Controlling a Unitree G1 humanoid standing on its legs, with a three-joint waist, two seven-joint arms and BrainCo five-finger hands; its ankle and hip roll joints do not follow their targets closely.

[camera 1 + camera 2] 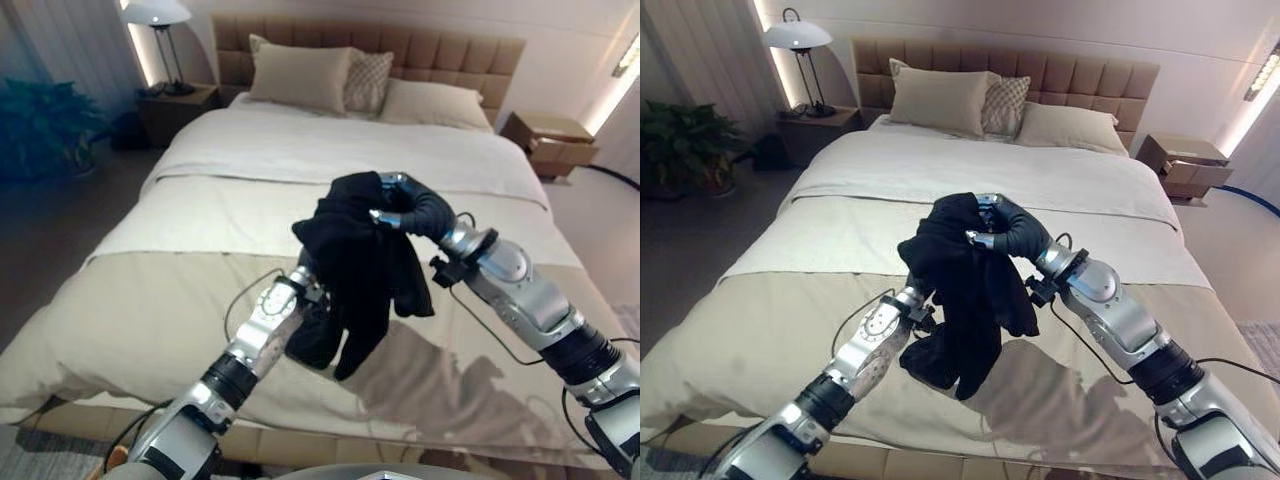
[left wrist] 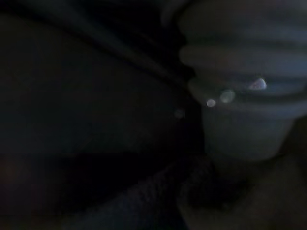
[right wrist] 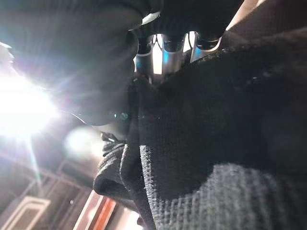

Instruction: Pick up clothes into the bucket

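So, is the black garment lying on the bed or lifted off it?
Lifted. The black garment hangs bunched in the air above the bed, with the right hand curled round its top; the left hand is hidden behind the cloth.

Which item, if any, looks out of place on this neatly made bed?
The black garment: it hangs in the air above the bed, gripped by the right robot hand. The pillows sit tidy.

Garment: black cloth (image 1: 965, 290) hanging above the bed (image 1: 940, 200)
Right hand (image 1: 1008, 230): fingers curled round the cloth's top
Left hand: hidden under the cloth
Bedside: lamp (image 1: 798, 40), plant (image 1: 685, 145)
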